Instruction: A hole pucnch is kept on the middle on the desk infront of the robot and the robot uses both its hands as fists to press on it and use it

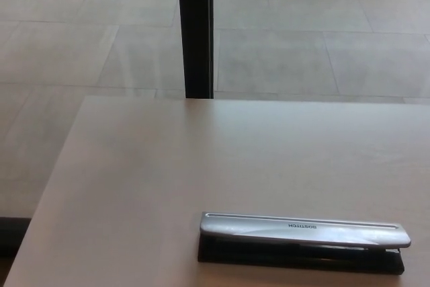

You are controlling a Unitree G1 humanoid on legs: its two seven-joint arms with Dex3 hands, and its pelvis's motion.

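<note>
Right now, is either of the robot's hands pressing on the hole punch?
No, the hole punch lies alone on the desk, and neither robot hand shows anywhere in the head view.

1. Desk (168,166) – pale, matte top; its far edge runs straight across mid-picture.
2. Floor (322,45) – large grey tiles with thin joints, visible beyond and left of the desk.
3. Black post (195,31) – upright, standing behind the desk's far edge.

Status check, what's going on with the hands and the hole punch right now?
Both hands out of view. Hole punch untouched on desk, lever up. Nothing in the way.
</note>
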